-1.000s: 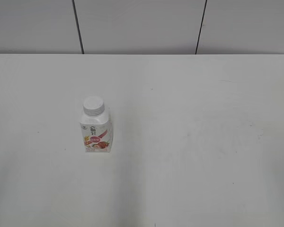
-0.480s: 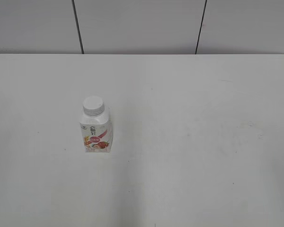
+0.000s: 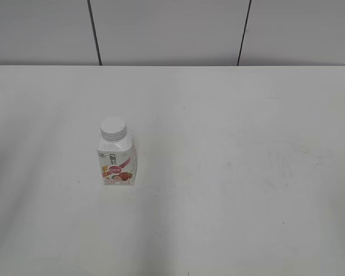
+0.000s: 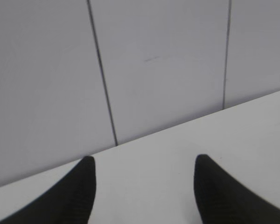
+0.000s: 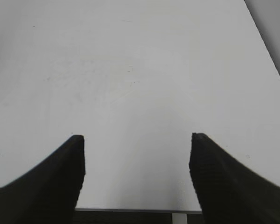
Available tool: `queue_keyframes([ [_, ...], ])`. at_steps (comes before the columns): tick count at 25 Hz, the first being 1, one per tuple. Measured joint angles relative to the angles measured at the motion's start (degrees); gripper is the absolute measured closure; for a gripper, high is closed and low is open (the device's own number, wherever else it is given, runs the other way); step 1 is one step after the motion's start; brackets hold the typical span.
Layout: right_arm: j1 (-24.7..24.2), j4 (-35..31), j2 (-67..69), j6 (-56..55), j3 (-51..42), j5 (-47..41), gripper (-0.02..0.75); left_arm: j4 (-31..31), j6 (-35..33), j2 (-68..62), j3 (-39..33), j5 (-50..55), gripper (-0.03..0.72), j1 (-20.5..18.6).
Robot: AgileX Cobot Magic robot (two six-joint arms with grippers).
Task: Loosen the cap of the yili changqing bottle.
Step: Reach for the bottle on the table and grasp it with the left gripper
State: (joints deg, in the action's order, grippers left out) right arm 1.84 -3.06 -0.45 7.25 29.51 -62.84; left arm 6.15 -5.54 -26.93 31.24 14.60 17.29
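Observation:
The yili changqing bottle (image 3: 118,164) stands upright on the white table, left of the middle in the exterior view. It is small and white with a strawberry label. Its white ribbed cap (image 3: 114,128) sits on the neck. Neither arm shows in the exterior view. My left gripper (image 4: 144,161) is open and empty, raised high and pointing towards the back wall. My right gripper (image 5: 137,137) is open and empty, above the table's near edge. The bottle does not show in either wrist view.
The white table (image 3: 236,172) fills the exterior view up to a grey panelled wall (image 3: 172,29) at the back. The right wrist view shows the table's right edge (image 5: 266,42) and its near edge at the bottom.

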Motion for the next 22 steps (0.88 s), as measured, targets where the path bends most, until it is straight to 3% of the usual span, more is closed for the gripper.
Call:
queue_keyframes([
  [4, 0.0, 0.0, 0.0, 0.0, 0.0, 0.0, 0.186, 1.2, 0.1, -7.8, -5.8, -15.8, 0.27, 4.7],
  [9, 0.0, 0.0, 0.0, 0.0, 0.0, 0.0, 0.186, 1.2, 2.8, -16.4, -13.1, -29.2, 0.27, 5.0],
  [13, 0.0, 0.0, 0.0, 0.0, 0.0, 0.0, 0.186, 4.3, 7.4, -21.3, -15.7, -32.7, 0.27, 5.0],
  [18, 0.0, 0.0, 0.0, 0.0, 0.0, 0.0, 0.186, 17.4, 19.7, -28.5, -15.9, -39.4, 0.27, 4.2],
  [22, 0.0, 0.0, 0.0, 0.0, 0.0, 0.0, 0.186, 31.8, 32.6, -34.7, -16.0, -48.5, 0.27, -1.5],
])
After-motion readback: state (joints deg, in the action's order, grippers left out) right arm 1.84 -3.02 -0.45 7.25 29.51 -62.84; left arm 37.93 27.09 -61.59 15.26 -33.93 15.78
